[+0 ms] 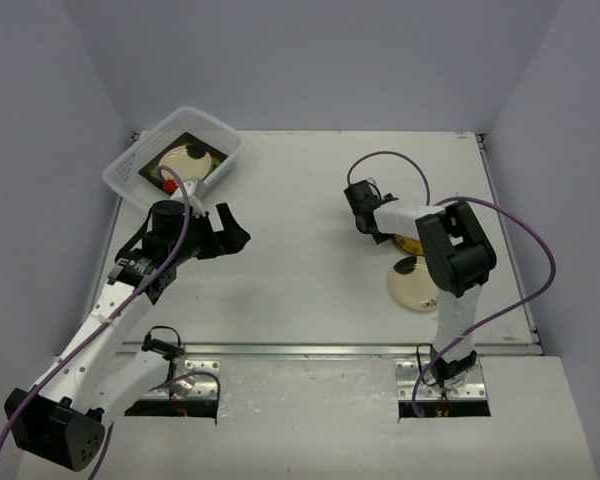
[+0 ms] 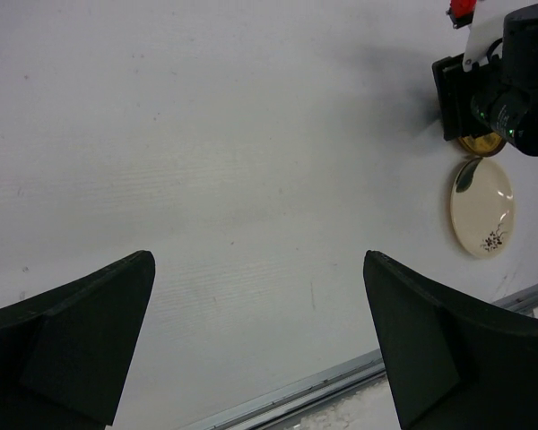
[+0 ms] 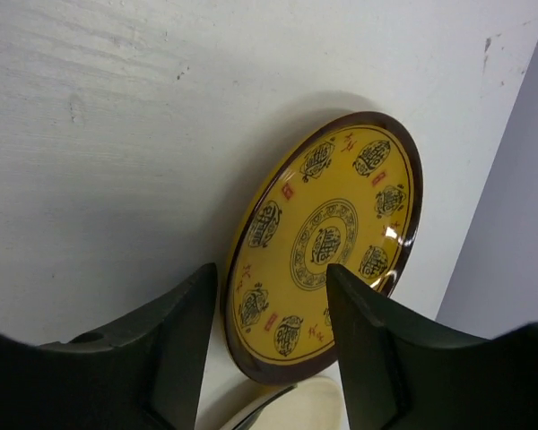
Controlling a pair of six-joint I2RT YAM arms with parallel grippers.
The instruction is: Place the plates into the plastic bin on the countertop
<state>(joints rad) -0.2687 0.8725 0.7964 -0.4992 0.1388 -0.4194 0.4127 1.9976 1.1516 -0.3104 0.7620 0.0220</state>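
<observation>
Evidently the task is well under way: at ten o'clock on the countertop (image 1: 310, 270) the bin (image 1: 212, 124) is seen with plates (image 1: 185, 160) laid flat in it, a cream round on top of a dark square, stacked so that they fit its narrow floor. At about four o'clock from the bin the left gripper (image 1: 234, 228) is held above bare table with its jaws spread wide and nothing between them, probably parked there so that the bin's mouth is left free. Well apart, toward three o'clock, the right gripper (image 3: 271, 269) is lowered over the mustard plate (image 3: 327, 237), one finger apparently outside the rim and the other over the patterned face. The jaws are drawn partway together, but whether the rim is pinched cannot be told. A rim hold is judged to be chosen because a flat dish offers nothing else to grasp. At six o'clock from that plate, touching or just beside it, the cream plate (image 1: 415, 285) lies flat near the table's front, apparently to be fetched afterwards. Both are to be carried across to the bin.
</observation>
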